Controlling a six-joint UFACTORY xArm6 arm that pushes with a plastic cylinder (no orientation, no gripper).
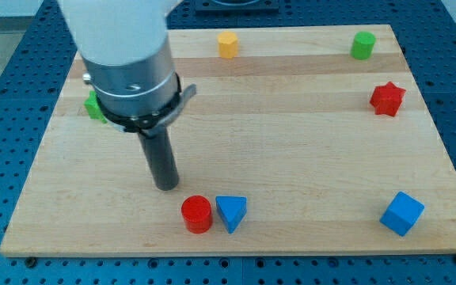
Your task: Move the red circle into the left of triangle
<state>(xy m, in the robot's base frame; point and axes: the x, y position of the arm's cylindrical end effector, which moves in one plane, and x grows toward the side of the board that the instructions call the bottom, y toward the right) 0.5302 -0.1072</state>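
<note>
No jaws on me, just a rod holding nothing. My tip [166, 187] sits lower left of centre, just above-left of the red circle [197, 214], apart from it. Red circle sits just left of the blue triangle [232, 211], near bottom edge. Blue cube [402, 213] lower right, red star [387, 98] right, green block [362, 44] top right, yellow block [227, 44] top centre, another green block [94, 105] left, partly hidden behind my arm. Wooden board [291, 134] underneath.

My arm hangs upright from the view's top left, its dark rod ending in my tip [167, 187].
</note>
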